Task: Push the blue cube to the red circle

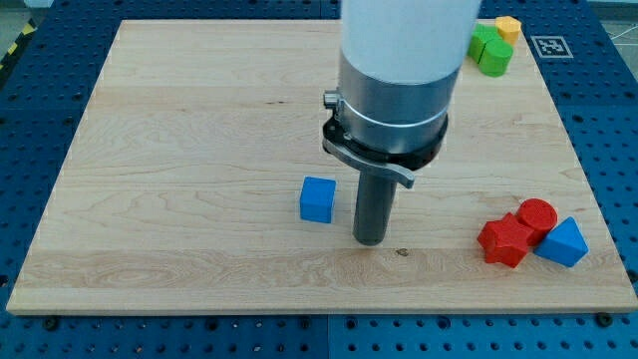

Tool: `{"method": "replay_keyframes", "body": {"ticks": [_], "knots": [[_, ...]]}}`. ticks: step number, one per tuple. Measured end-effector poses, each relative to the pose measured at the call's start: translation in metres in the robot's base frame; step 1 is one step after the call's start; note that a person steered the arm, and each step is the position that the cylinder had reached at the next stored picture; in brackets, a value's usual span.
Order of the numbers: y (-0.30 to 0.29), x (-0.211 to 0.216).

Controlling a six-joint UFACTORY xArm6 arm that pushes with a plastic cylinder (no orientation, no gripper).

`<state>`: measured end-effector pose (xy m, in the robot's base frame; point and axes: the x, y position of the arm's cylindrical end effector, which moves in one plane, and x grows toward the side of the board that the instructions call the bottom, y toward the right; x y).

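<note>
The blue cube [318, 199] sits on the wooden board a little below its middle. The red circle, a short red cylinder [537, 214], stands near the board's lower right, touching a red star-shaped block [504, 240] on its left and a blue triangular block [562, 243] on its right. My tip [370, 240] rests on the board just to the right of the blue cube and slightly lower, a small gap apart. The red circle lies far to the tip's right.
Two green blocks [488, 49] and a yellow-orange block [508, 27] sit at the board's top right corner. The arm's grey and white body [394, 90] hides part of the board's upper middle. The wooden board [179, 160] lies on a blue perforated table.
</note>
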<state>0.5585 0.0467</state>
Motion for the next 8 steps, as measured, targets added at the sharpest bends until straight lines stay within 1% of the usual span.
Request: {"method": "replay_keyframes", "body": {"ticks": [1,2,3,4,5,6,8], "knots": [[-0.033,0.027],[-0.074,0.030],[-0.106,0.023],[-0.103,-0.048],[-0.103,-0.062],[-0.087,-0.062],[-0.021,-0.058]]}}
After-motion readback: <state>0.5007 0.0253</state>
